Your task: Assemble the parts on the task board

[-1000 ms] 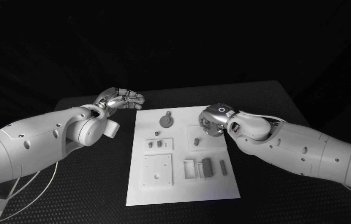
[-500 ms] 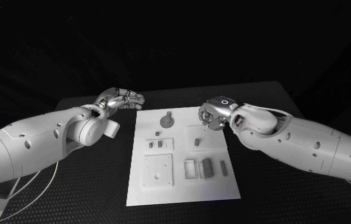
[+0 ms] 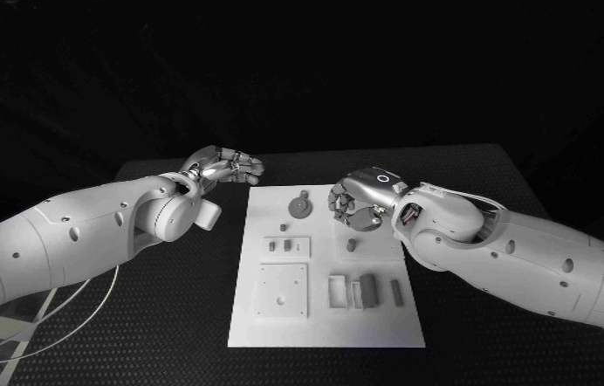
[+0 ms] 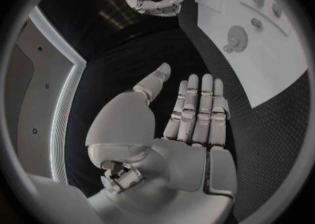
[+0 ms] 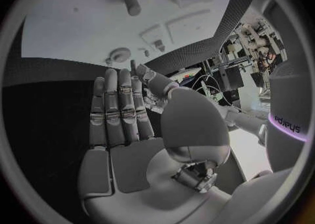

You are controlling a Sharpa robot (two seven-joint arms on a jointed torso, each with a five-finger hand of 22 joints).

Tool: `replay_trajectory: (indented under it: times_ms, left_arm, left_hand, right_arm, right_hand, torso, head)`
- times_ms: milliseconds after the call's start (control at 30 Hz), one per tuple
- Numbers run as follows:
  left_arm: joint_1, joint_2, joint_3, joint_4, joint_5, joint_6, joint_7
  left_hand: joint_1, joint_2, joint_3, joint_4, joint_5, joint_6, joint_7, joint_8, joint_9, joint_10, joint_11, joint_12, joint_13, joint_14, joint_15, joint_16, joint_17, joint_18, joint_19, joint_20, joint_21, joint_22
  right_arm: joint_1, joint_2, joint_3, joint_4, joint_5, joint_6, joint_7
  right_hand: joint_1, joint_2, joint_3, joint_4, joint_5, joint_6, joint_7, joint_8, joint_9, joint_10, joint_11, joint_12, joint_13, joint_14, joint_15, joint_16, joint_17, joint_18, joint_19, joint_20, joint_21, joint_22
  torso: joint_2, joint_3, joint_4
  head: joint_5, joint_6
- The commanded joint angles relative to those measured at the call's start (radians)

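Task board lies flat in the middle of the black surface, a white plate with its long side running away from the robot. Small grey parts sit on it — a round toothed disc near the far edge, a short upright peg toward the right side, a small pair of pieces left of centre, and a row of narrow blocks nearer the robot, beside a square plate with holes.

Left hand hovers just off the board's far left corner, over bare surface; in the head view its fingers look curled, yet the left wrist view shows the fingers stretched out straight side by side with the thumb apart and nothing in the palm — so it is open and empty.

Right hand hangs above the far right part of the board, just beside the toothed disc and apart from it. Its wrist view shows its fingers straight and close together, thumb tip against the index fingertip, holding a small thin part between them. From that camera the board, the disc and the peg lie beyond the fingertips
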Motion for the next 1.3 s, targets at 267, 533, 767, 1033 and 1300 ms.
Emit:
replay_trajectory:
  times_ms: [267,533,767,1033,1300]
  left_arm:
    - [0.001,0.005,0.001,-0.004,0.006,-0.005,0.016]
    - [0.001,0.012,0.001,-0.015,0.006,-0.008,0.017]
    - [0.002,0.018,0.001,-0.016,0.006,-0.008,0.016]
    - [0.002,0.02,0.001,-0.015,0.006,-0.011,0.016]
    - [0.003,0.023,0.001,-0.014,0.006,-0.011,0.015]
  left_hand:
    - [0.003,0.007,-0.003,-0.002,-0.001,-0.007,-0.001,0.003,-0.002,-0.01,0.0,-0.002,-0.001,0.005,0.005,-0.005,0.002,-0.003,-0.005,-0.001,0.004,-0.002]
    - [0.003,0.006,-0.003,-0.002,-0.001,-0.007,-0.001,0.004,-0.002,-0.01,0.0,-0.002,-0.002,0.005,0.005,-0.005,0.003,-0.003,-0.005,-0.001,0.004,-0.003]
    - [0.004,0.006,-0.003,-0.002,-0.001,-0.006,-0.001,0.004,-0.002,-0.01,0.0,-0.002,-0.002,0.005,0.005,-0.006,0.004,-0.003,-0.005,-0.001,0.004,-0.004]
    - [0.005,0.005,-0.003,-0.002,-0.001,-0.006,-0.001,0.004,-0.002,-0.01,0.0,-0.002,-0.002,0.005,0.005,-0.007,0.005,-0.003,-0.005,-0.001,0.004,-0.004]
    - [0.005,0.004,-0.004,-0.002,-0.001,-0.006,-0.001,0.004,-0.002,-0.01,0.0,-0.002,-0.002,0.005,0.005,-0.008,0.005,-0.004,-0.005,-0.001,0.004,-0.005]
  right_arm:
    - [-0.027,0.058,-0.017,0.026,-0.032,-0.034,0.042]
    - [-0.047,0.094,-0.074,0.014,-0.057,-0.035,0.052]
    - [-0.076,0.121,-0.088,-0.008,-0.069,-0.036,0.057]
    - [-0.099,0.153,-0.107,-0.033,-0.069,-0.035,0.063]
    - [-0.111,0.165,-0.107,-0.05,-0.075,-0.038,0.063]
  right_hand:
    - [0.002,0.009,0.005,-0.001,-0.002,0.006,0.002,0.006,0.0,0.004,0.0,0.003,0.002,0.009,0.002,0.0,0.002,0.01,0.006,0.002,0.002,0.002]
    - [0.002,0.009,0.005,-0.001,-0.002,0.006,0.002,0.005,0.0,0.004,0.0,0.002,0.002,0.009,0.002,-0.001,0.002,0.01,0.006,0.002,0.001,0.002]
    - [0.002,0.009,0.005,-0.001,-0.002,0.006,0.002,0.005,0.001,0.004,0.0,0.002,0.002,0.009,0.002,-0.001,0.003,0.01,0.006,0.002,0.001,0.002]
    - [0.002,0.009,0.005,-0.001,-0.002,0.006,0.002,0.005,0.001,0.004,0.0,0.002,0.003,0.009,0.002,-0.002,0.003,0.01,0.006,0.002,0.001,0.002]
    - [0.002,0.01,0.005,-0.001,-0.002,0.005,0.002,0.005,0.001,0.004,0.0,0.001,0.003,0.009,0.002,-0.002,0.003,0.01,0.006,0.002,0.0,0.002]
  torso:
    - [0.0,-0.001,-0.0011]
    - [0.0,-0.002,0.0009]
    - [0.001,-0.0015,0.0003]
    - [0.001,-0.0013,0.0014]
    - [0.0,-0.0027,0.0017]
  head:
    - [0.097,-0.02]
    - [0.14,-0.04]
    - [0.164,-0.053]
    - [0.183,-0.065]
    - [0.205,-0.078]
